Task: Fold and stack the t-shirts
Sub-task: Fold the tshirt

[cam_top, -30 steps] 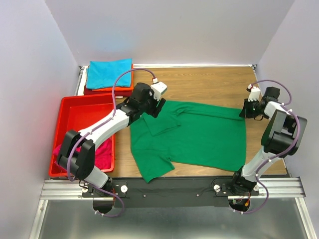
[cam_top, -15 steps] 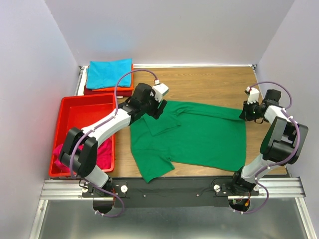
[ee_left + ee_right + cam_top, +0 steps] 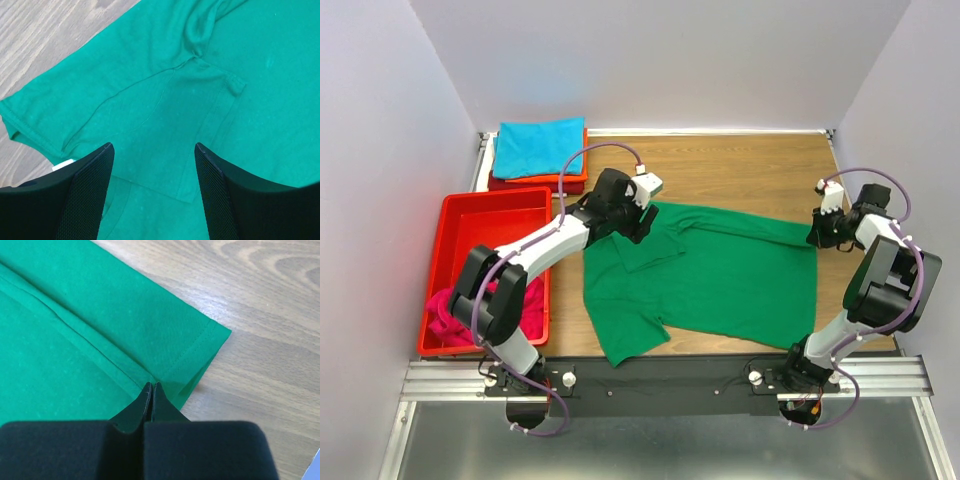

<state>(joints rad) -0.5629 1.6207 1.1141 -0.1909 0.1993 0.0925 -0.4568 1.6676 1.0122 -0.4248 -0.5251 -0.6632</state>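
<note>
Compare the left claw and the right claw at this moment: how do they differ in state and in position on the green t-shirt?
The left claw stands open; the right claw is shut. The left claw sits over the folded-in sleeve of the green t-shirt, gripping nothing; the right claw pinches a hem corner at the shirt's other end. Both are at the same shirt, spread on the wooden table.

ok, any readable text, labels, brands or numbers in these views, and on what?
No readable text in any view.
Green t-shirt: only a sliver of its white neck label shows, with no print visible.
Red tray and folded stack: no markings that I can make out.
</note>
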